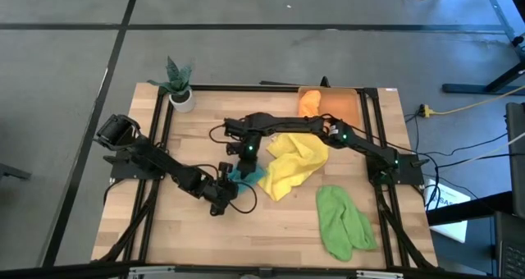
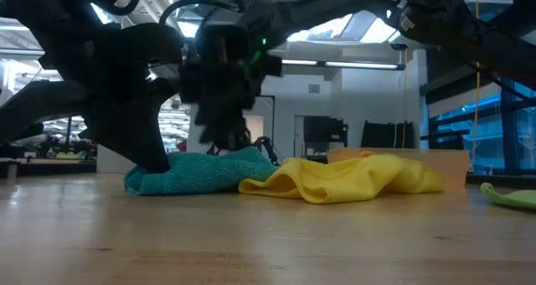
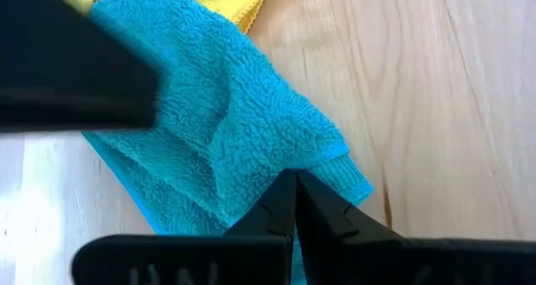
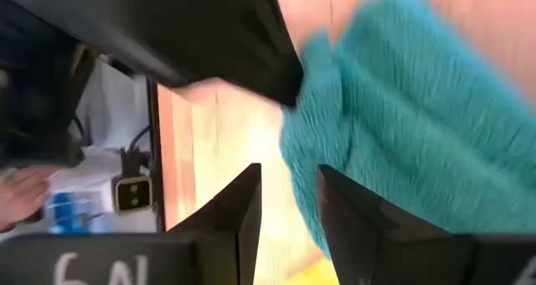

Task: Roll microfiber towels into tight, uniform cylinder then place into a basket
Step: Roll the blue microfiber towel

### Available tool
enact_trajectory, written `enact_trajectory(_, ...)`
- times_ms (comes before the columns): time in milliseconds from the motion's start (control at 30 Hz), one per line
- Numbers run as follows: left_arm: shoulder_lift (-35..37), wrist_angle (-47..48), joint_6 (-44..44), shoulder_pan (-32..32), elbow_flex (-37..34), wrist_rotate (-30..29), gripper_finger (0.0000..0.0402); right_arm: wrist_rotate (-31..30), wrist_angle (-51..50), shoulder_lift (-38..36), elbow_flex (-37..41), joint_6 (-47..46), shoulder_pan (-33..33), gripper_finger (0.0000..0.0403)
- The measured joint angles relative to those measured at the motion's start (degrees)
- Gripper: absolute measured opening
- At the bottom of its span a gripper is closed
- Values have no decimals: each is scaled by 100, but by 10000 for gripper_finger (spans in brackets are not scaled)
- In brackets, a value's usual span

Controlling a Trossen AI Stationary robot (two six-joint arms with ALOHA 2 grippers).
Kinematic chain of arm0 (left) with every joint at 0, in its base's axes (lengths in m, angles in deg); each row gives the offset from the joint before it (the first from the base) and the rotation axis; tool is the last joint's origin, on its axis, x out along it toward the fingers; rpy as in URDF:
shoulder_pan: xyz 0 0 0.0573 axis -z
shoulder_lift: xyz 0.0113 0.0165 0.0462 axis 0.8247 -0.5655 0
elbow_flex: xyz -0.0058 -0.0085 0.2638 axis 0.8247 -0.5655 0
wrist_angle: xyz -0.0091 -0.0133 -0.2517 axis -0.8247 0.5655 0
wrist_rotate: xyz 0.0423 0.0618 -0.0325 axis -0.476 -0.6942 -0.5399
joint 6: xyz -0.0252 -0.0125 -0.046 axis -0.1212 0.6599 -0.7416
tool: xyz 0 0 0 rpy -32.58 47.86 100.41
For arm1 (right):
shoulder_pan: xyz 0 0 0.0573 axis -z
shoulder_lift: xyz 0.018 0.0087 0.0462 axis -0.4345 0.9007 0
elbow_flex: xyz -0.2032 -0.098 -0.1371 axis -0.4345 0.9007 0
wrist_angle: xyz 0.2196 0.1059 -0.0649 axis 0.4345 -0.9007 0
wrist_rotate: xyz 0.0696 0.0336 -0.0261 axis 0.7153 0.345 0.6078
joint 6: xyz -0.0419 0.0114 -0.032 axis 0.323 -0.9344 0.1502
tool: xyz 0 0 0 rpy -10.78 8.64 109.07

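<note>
Right now, mid-frame in the overhead view, the left gripper (image 3: 295,203) is clamped on the teal towel's (image 3: 222,126) edge while the right gripper (image 4: 289,203) hovers parted above it, so the loose bundle could unroll if tugged unevenly.

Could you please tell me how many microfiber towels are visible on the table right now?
4: teal towel between both grippers, yellow towel mid-table, light green towel near the front right, orange towel in the basket. More could be hidden beneath.
</note>
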Motion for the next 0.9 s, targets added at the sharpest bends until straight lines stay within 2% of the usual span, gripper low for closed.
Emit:
enact_trajectory(133, 0, 34, -29, 0, 0, 2, 4, -599, -325, -82, -411, 281, -4, 117)
enact_trajectory(433, 15, 79, -44, 7, 0, 2, 4, -2415, -908, -509, -360, 787, -85, 117)
enact_trajectory(900, 48, 269, -388, 47, 2, -2, 4, -3892, -1555, -699, -319, 1514, -748, 117)
